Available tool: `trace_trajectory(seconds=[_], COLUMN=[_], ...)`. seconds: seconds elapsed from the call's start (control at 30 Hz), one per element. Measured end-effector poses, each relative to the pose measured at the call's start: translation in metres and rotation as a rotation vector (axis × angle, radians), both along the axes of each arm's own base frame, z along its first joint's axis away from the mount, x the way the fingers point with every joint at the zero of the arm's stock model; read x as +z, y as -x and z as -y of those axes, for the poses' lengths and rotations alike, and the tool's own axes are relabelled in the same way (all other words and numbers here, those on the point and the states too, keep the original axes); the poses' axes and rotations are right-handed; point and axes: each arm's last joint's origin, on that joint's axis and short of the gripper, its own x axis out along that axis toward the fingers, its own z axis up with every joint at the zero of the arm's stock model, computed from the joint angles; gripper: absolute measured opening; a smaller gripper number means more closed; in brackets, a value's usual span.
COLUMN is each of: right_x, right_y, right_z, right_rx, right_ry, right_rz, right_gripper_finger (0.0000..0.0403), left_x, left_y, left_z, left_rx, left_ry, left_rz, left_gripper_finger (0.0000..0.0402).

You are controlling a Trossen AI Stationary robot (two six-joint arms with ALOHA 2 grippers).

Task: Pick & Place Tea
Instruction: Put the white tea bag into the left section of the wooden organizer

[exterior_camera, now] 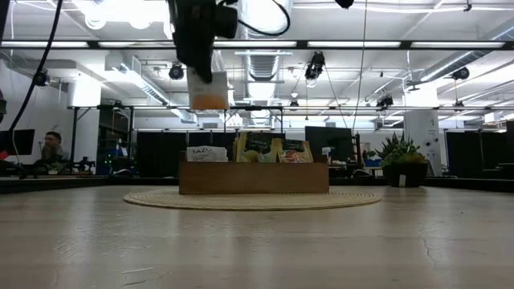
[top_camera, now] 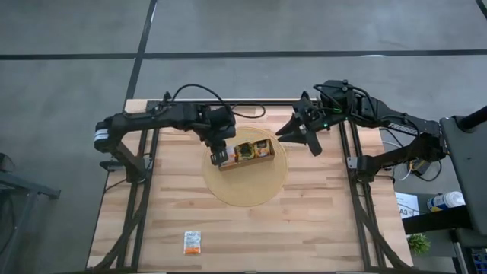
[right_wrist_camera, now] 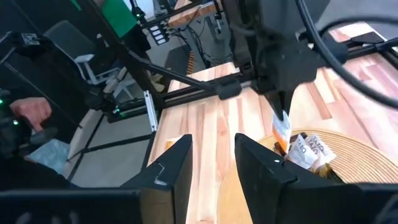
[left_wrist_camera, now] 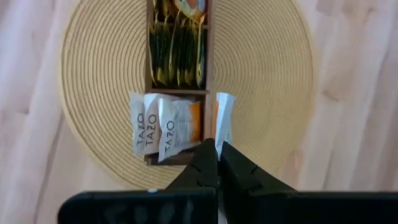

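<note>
One camera hung above me and looked straight down on my whole worktop (top_camera: 304,228) and both my arms. Another sat at worktop level, facing across the round woven mat (exterior_camera: 253,198) into the room. My left wrist camera looked steeply down, close over the wooden tray (left_wrist_camera: 208,74). My right wrist camera faced across toward my left arm. All four shared the tray.

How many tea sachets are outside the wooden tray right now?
2. One white-and-orange sachet hangs pinched in the left gripper above the tray's end compartment; another sachet lies flat on the table near its front edge. None seem hidden.
</note>
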Motion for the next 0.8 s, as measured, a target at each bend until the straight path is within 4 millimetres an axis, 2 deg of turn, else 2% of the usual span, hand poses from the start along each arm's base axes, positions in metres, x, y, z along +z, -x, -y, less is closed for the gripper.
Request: trace_trajectory(seconds=[0.17,0.33,0.8], right_x=[0.000,0.000,0.000], right_y=[0.000,0.000,-0.001], right_z=[0.001,0.001,0.002], right_rx=[-0.027,-0.046,-0.047], right_ry=[0.017,0.024,0.021], right_rz=[-0.002,-0.003,-0.005], right_gripper_finger=[0.0110,0.0102,0.0086], left_x=[-0.026,-0.042,-0.062], left_y=[-0.006,-0.005,-0.008], left_z=[-0.001,-0.001,-0.003], left_rx=[0.030,0.054,0.042], left_ry=[0.011,-0.027,-0.079], left_rz=[0.018,-0.005,0.018], left_gripper_finger=[0.0000,0.0000,0.0000])
